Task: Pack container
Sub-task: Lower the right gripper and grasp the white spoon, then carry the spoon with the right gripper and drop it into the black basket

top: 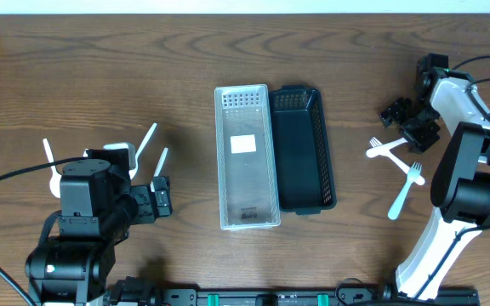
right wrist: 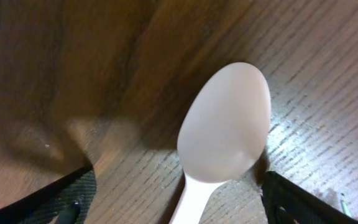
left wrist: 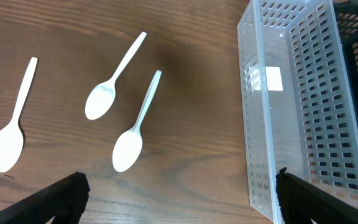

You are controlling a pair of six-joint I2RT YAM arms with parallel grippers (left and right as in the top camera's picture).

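Note:
A clear perforated container [top: 245, 157] [left wrist: 291, 99] stands mid-table, with a black basket [top: 306, 149] touching its right side. Four white spoons [top: 147, 140] [left wrist: 132, 134] lie at the left. My left gripper [top: 162, 197] [left wrist: 179, 208] hovers open over bare wood between the spoons and the clear container, holding nothing. Low over the table at the far right, my right gripper [top: 415, 127] [right wrist: 179, 208] is open, its fingers straddling the neck of a white spoon [right wrist: 225, 127] without touching it. Beside it lie white forks [top: 407, 189].
The white spoon's handle sticks out just left of the right gripper. The left arm's base fills the lower left corner, and the right arm [top: 466, 178] runs down the right edge. A cable crosses the table's left side.

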